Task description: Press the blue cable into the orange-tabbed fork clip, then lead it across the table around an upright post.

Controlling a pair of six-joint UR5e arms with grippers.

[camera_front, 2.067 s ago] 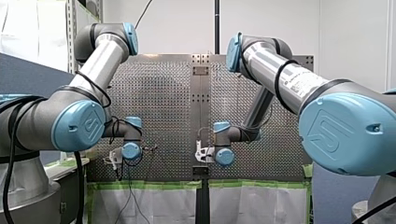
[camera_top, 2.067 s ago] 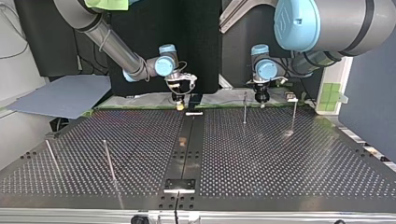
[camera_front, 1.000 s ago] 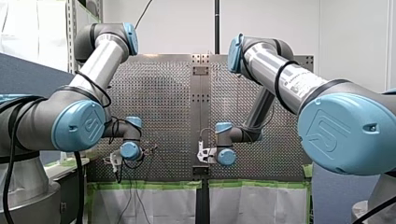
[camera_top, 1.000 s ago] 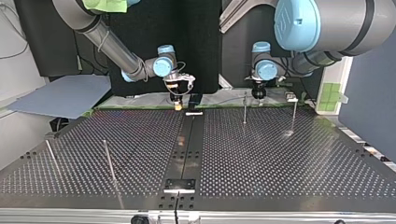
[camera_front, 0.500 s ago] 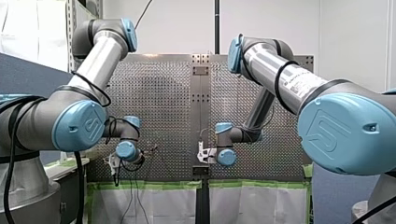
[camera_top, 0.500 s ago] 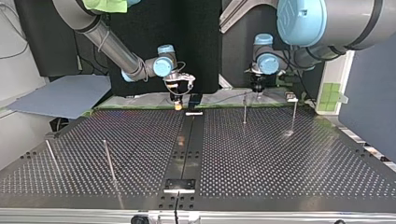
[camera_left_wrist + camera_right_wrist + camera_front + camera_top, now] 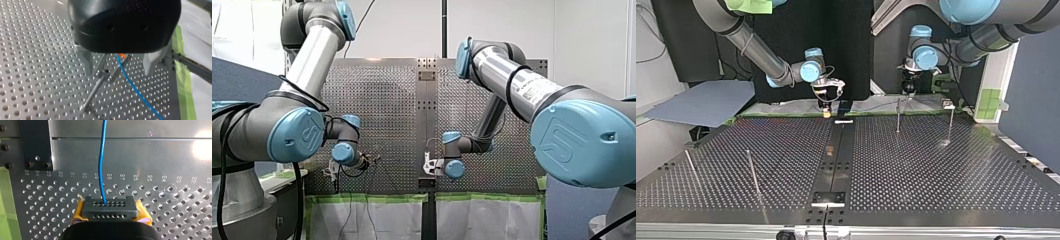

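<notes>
In the left wrist view the blue cable (image 7: 136, 91) comes out of the orange-tabbed fork clip (image 7: 122, 56) and passes untouched between the metal fingers (image 7: 86, 63) of my left gripper (image 7: 118, 65), which is open above the table. An upright post (image 7: 96, 90) holds up the clip, under the gripper. In the right wrist view my right gripper (image 7: 109, 217) has its yellow pads (image 7: 79, 213) shut on a black perforated block (image 7: 109, 206). The blue cable (image 7: 102, 160) leaves that block and runs straight ahead. In the top view my left gripper (image 7: 907, 90) hangs over a post (image 7: 898, 116).
More thin posts stand on the perforated table (image 7: 936, 170): one at the top view's right (image 7: 951, 122), two at its left (image 7: 752, 172) (image 7: 691, 167). Green tape (image 7: 183, 82) lines the table's edge beside my left gripper. A dark centre strip (image 7: 836, 160) divides the table.
My left arm has lifted its gripper away from the table, up and a little toward the top view's middle. My right arm has stayed put, still gripping the block.
</notes>
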